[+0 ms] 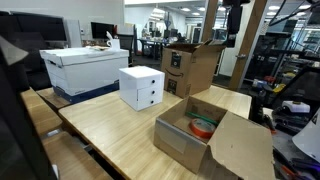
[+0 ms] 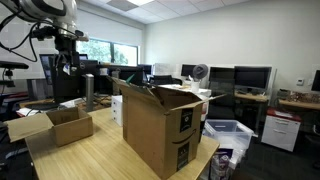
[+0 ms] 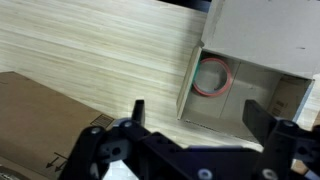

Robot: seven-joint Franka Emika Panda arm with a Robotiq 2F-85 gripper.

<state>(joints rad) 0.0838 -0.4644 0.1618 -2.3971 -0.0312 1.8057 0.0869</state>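
Note:
My gripper point(image 3: 198, 112) is open, with nothing between its two black fingers point(image 3: 138, 110). It hangs high over the wooden table point(image 3: 90, 50), above a low open cardboard box point(image 3: 255, 95). On the floor of that box lies a red ring point(image 3: 212, 77). In both exterior views the gripper point(image 2: 68, 64) point(image 1: 232, 30) is well above the table. The low box point(image 1: 175, 140) point(image 2: 62, 125) stands open below it, with the red ring inside. The gripper touches nothing.
A tall open cardboard box point(image 1: 190, 65) point(image 2: 160, 125) stands on the table. A small white drawer unit point(image 1: 141, 87) and a large white box point(image 1: 85, 65) stand further along. Another piece of cardboard point(image 3: 40, 120) lies under the gripper's left side. Desks with monitors point(image 2: 250, 78) surround the table.

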